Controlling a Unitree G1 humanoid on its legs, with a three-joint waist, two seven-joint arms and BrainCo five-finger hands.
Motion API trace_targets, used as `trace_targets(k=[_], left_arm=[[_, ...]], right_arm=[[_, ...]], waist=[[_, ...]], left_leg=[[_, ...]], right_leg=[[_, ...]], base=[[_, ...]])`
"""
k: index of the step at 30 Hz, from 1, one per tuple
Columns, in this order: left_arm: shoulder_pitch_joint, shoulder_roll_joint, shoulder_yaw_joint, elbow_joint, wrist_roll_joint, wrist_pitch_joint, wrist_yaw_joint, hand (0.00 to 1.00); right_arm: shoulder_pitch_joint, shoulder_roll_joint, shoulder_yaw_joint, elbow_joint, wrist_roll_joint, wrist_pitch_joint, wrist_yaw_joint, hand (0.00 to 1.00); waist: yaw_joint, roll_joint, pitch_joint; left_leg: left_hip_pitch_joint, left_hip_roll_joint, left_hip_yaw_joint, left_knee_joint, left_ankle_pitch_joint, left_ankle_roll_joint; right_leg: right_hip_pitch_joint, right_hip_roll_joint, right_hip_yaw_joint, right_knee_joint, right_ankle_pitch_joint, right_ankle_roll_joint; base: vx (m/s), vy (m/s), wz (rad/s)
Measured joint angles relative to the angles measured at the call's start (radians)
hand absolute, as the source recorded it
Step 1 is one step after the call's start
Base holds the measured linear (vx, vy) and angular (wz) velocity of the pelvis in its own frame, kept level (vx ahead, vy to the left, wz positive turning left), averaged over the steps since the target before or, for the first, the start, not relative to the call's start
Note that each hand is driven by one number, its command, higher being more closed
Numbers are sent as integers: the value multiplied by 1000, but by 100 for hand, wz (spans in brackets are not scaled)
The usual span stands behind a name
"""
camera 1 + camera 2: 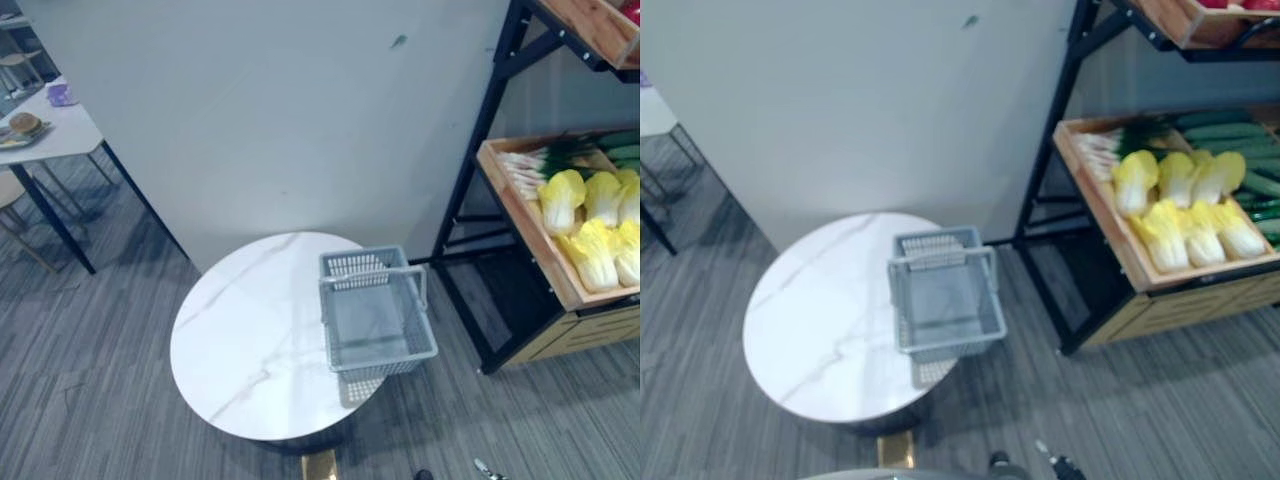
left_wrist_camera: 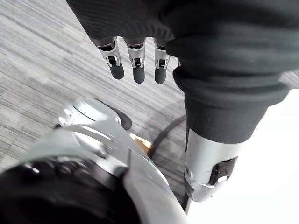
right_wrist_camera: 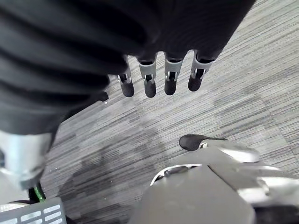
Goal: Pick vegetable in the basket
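Note:
An empty grey plastic basket (image 1: 377, 318) with its handle up stands on the right side of a round white marble table (image 1: 250, 330). Yellow-white cabbages (image 1: 1180, 205) lie in a wooden crate (image 1: 520, 220) on the black rack to the right, with green onions (image 1: 535, 160) and dark green cucumbers (image 1: 1240, 150) behind them. My left hand (image 2: 138, 70) hangs over the grey carpet with relaxed, straight fingers and holds nothing. My right hand (image 3: 159, 79) hangs the same way over the carpet, open and empty. Both hands are far from the basket and the crate.
A grey partition wall (image 1: 280, 110) stands right behind the round table. A second wooden crate (image 1: 600, 25) sits on the rack's upper shelf. At far left stands another white table (image 1: 60, 135) bearing a plate with a burger (image 1: 25, 127).

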Motion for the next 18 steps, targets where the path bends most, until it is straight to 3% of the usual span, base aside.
trace_targets(k=[3, 6, 10, 12, 15, 18], left_arm=[[2, 3, -1, 0, 11, 1, 10, 0], [2, 8, -4, -1, 42, 1, 22, 0], [7, 42, -103, -10, 71, 0, 33, 0], [-2, 59, -165, -27, 80, -2, 29, 0], [-13, 70, -217, -39, 100, -2, 26, 0], [-17, 72, -241, -49, 114, -2, 16, 0]], right_arm=[[-14, -27, -62, -4, -2, 1, -13, 0], [-69, -113, -85, -90, -37, 2, -41, 0], [-88, -286, -14, -480, -143, -4, -68, 0], [-116, -389, -9, -586, -201, -8, -79, 0], [-167, -482, -9, -730, -326, 1, -89, 0], [-217, -495, 7, -834, -442, 5, -115, 0]], waist=[[-2, 0, 1], [-8, 1, 1], [-31, -10, 3], [-47, -12, 2], [-59, -12, 1], [-59, -13, -4]], left_leg=[[4, -14, 33, -38, 21, -1], [5, -18, 105, -82, 18, -2], [-20, -29, 163, -79, -4, 1], [-36, -34, 164, -77, -4, 0], [-50, -32, 159, -76, -2, 0], [-47, -27, 153, -72, 0, -8]], right_leg=[[7, -4, -6, -37, 34, 7], [-23, 1, 37, -72, 78, 1], [-69, -2, 102, -99, 102, 4], [-86, -2, 106, -99, 102, 5], [-101, -3, 106, -98, 104, 7], [-100, -1, 101, -90, 124, 9]], base=[[-49, 16, 9], [-89, 40, -42], [-120, 9, -47], [-52, -14, -12], [7, -4, -3], [59, -11, 2]])
